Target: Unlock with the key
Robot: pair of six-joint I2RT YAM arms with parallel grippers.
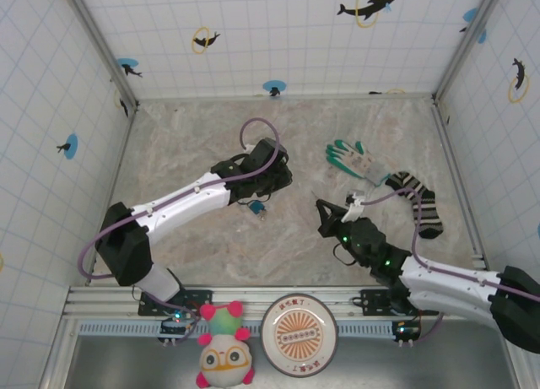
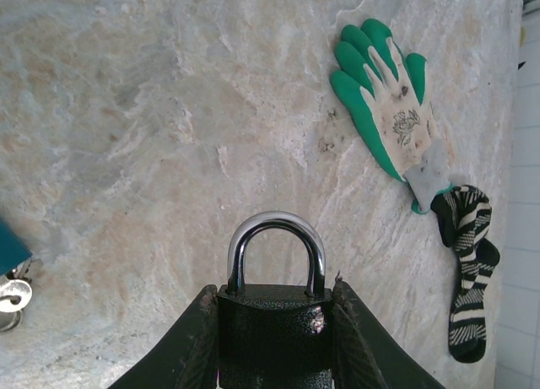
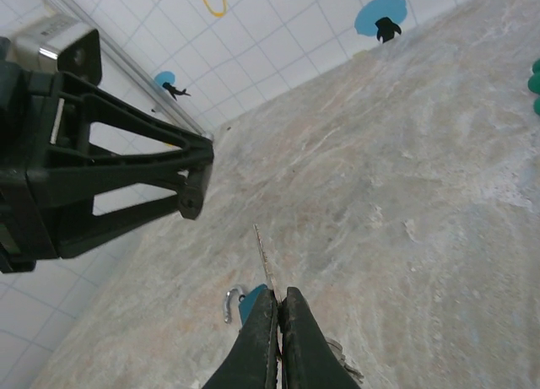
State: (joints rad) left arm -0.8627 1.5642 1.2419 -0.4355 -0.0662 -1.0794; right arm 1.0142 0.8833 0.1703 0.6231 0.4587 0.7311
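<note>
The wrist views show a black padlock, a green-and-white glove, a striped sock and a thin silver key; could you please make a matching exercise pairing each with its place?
Things:
1. black padlock with silver shackle
2. green-and-white work glove
3. black-and-white striped sock
4. thin silver key

Places:
A. lying at the glove's cuff end
B. clamped between the left gripper fingers
C. pinched in the right gripper
D. flat on the marbled table, fingers away from the sock

Pairs: 1-B, 2-D, 3-A, 4-C.
</note>
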